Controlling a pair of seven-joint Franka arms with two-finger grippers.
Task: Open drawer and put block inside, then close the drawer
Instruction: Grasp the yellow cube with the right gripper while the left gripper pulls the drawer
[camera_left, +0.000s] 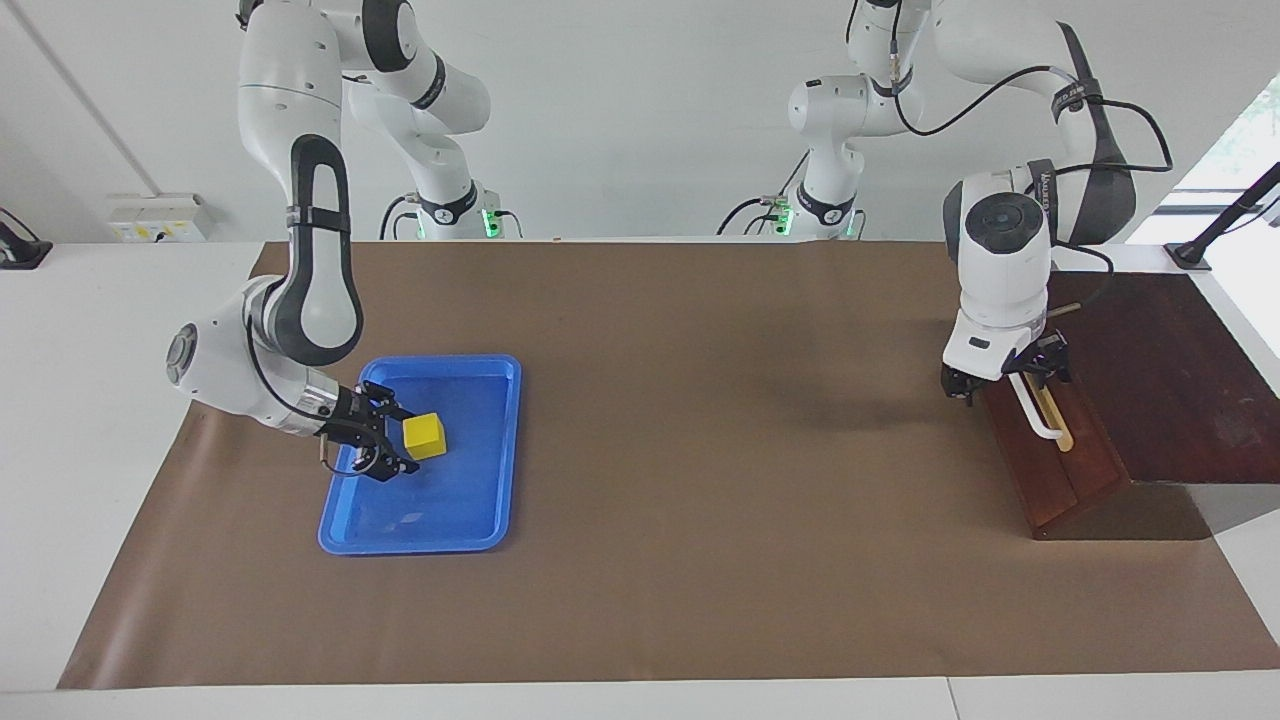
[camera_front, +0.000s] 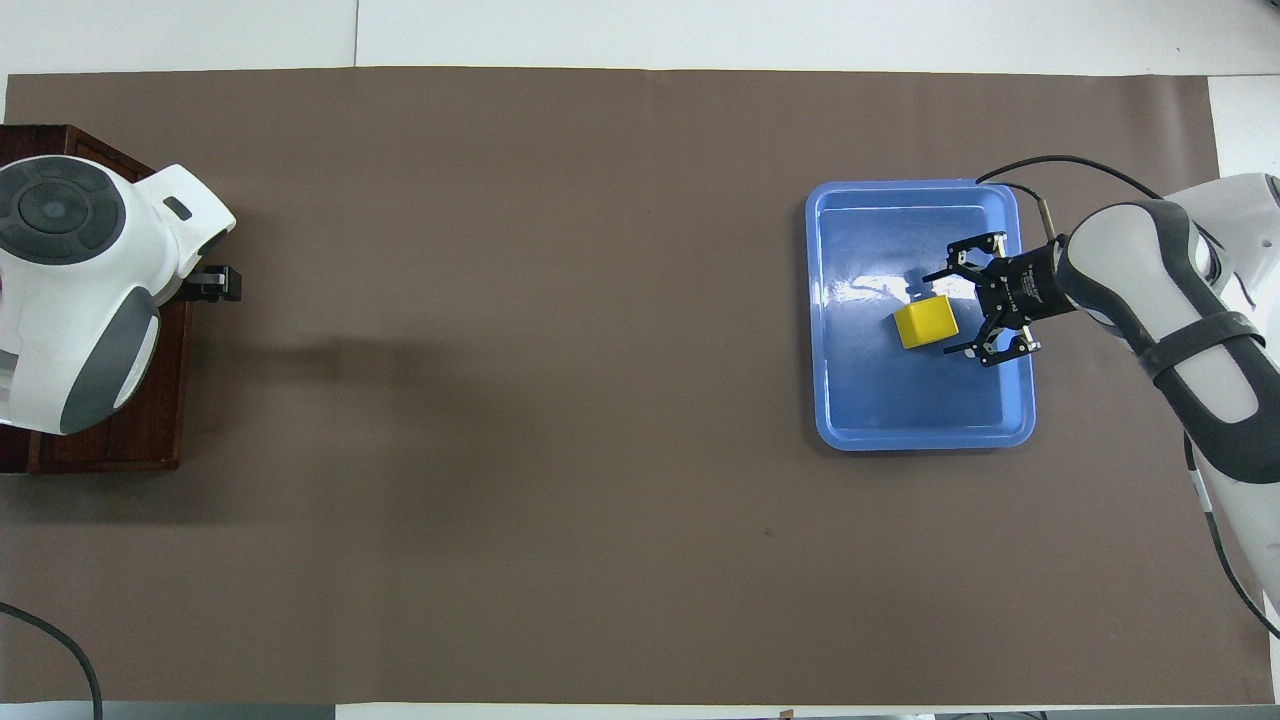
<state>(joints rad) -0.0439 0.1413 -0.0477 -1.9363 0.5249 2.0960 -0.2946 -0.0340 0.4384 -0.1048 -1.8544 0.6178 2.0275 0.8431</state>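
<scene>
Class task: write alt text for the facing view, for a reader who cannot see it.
The right gripper is open around a yellow block in a blue tray, at the right arm's end of a brown-covered table. The left gripper is at the white handle of a dark wooden drawer.

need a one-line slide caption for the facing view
Right gripper open beside the block in the blue tray; left gripper at the closed drawer's handle.
</scene>
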